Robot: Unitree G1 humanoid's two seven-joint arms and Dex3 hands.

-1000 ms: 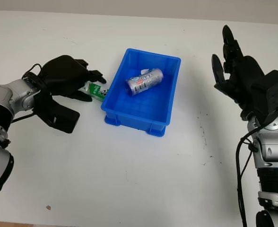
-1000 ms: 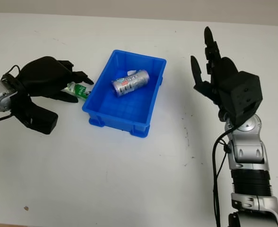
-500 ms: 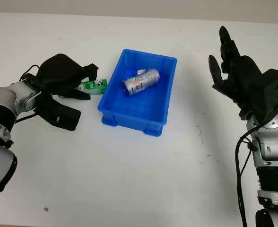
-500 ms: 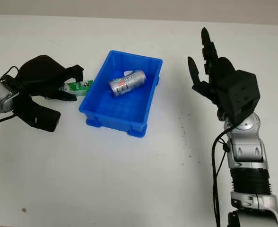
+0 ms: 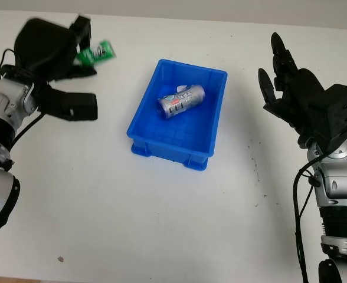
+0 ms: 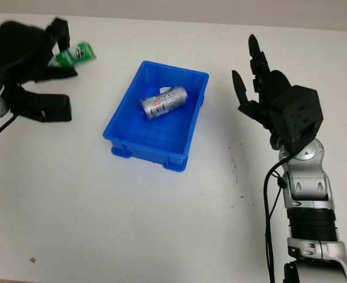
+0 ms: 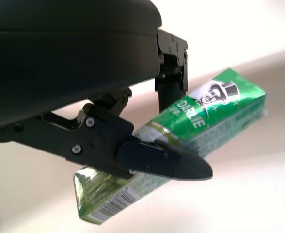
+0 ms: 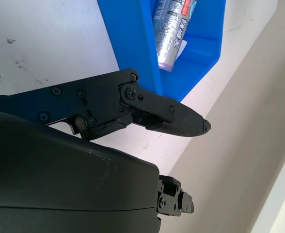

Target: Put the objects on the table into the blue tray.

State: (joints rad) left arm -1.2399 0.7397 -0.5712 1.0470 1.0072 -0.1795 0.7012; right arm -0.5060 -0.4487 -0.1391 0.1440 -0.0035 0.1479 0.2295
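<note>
Left eye view: the left hand (image 5: 49, 44) is raised at the far left, fingers closed around a green toothpaste box (image 5: 94, 53), clear of the white surface (image 5: 161, 224). The blue tray (image 5: 179, 150) sits mid-surface with a silver can (image 5: 180, 101) lying on its side inside.

Right eye view: the right hand (image 6: 262, 97) is held upright, well to the right of the tray, open and holding nothing.

Left wrist view: fingers (image 7: 164, 165) clamp the box across its middle.

Right wrist view: tray and can lie beyond the open fingers (image 8: 179, 116).

green box (image 7: 196, 127), "darlie" in white letters
</note>
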